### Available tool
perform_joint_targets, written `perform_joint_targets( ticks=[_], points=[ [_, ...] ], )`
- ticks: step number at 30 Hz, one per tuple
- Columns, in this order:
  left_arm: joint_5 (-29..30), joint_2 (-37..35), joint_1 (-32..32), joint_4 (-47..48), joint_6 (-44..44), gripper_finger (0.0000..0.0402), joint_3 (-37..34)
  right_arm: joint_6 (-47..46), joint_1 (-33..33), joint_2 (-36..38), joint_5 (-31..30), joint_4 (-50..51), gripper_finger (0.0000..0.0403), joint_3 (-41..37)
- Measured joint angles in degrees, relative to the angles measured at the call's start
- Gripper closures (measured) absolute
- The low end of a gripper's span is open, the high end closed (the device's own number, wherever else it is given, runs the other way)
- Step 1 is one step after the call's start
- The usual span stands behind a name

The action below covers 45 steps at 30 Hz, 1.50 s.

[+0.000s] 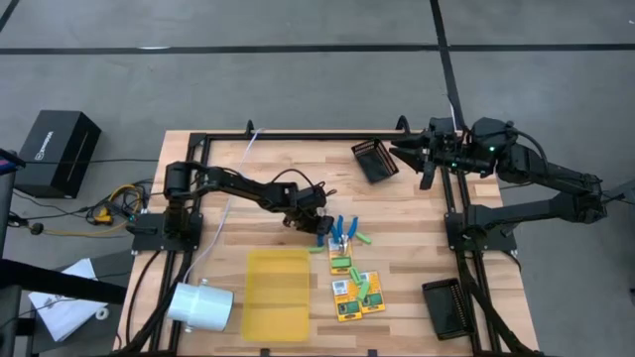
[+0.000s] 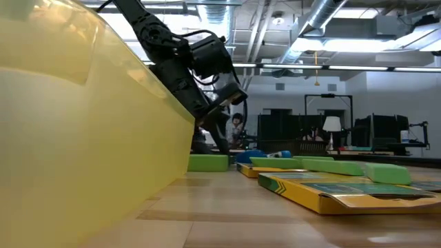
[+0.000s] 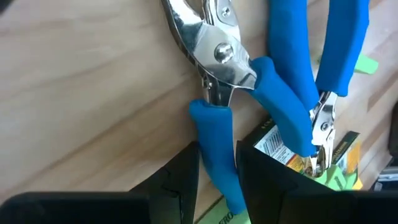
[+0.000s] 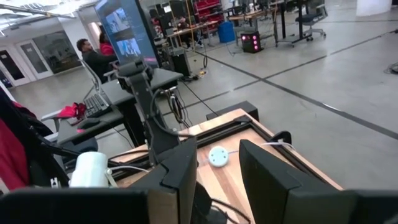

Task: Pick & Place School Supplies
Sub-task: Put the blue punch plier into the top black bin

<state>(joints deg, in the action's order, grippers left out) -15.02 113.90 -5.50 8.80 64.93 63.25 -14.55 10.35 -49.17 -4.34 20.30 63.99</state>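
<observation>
Your left tool [image 1: 316, 224] is down near the centre of the wooden surface [image 1: 417, 213], and in the left wrist view its two dark fingers [image 3: 180, 180] sit narrow on either side of one blue handle of the scissor-like tool [image 3: 217, 149], not yet closed on it. That item has bright silver jaws joined at a round rivet and thick, glossy blue handles. A second blue-handled tool [image 3: 317, 68] lies just beside it, with its silver jaws resting over a yellow-and-green box [image 3: 292, 155] printed with a barcode.

From above, the blue-handled tools [image 1: 339, 229] lie at about 3 o'clock from your left tool, touching its tip. The crayon-type boxes [image 1: 354, 289] cluster at about 5 o'clock from it: flat, yellow with green panels, three of them close together. Short bright green sticks [image 1: 364, 239] lie on and around the boxes. The flat yellow tray [image 1: 277, 295] is at 7 o'clock from the left tool, beside the boxes.

Your right tool [image 1: 405, 150] waits at the far right of the surface, next to a black mesh tray [image 1: 375, 161]; its fingers stand apart with nothing between them.
</observation>
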Motion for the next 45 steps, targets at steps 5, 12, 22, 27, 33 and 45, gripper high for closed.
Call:
perform_joint_targets(
  ticks=[5,12,22,27,33,45],
  points=[
    [0.26,0.27,-0.04,-0.23,-3.72,0.0327,0.63,0.0,0.0,0.0,0.0,0.1,0.029,0.0],
    [1.95,0.36,0.0,-0.21,-6.05,0.0372,0.52,0.0,0.0,0.0,0.0,0.11,0.029,0.0],
    [8.45,-3.26,-1.14,-3.05,-7.59,0.0372,0.16,0.93,0.06,0.0,0.0,0.03,0.029,0.0],
    [11.57,-8.22,-2.01,-4.29,-9.87,0.0374,0.21,1.07,1.11,0.0,0.02,-0.2,0.029,0.0],
    [16.17,-14.01,-4.67,-9.35,-12.87,0.0375,0.33,1.17,2.3,0.0,0.02,-0.88,0.029,0.0],
    [10.87,-11.48,-12.23,-16.24,-24.39,0.0377,11.11,1.53,2.56,0.0,0.24,-5.09,0.029,0.0]
  ],
)
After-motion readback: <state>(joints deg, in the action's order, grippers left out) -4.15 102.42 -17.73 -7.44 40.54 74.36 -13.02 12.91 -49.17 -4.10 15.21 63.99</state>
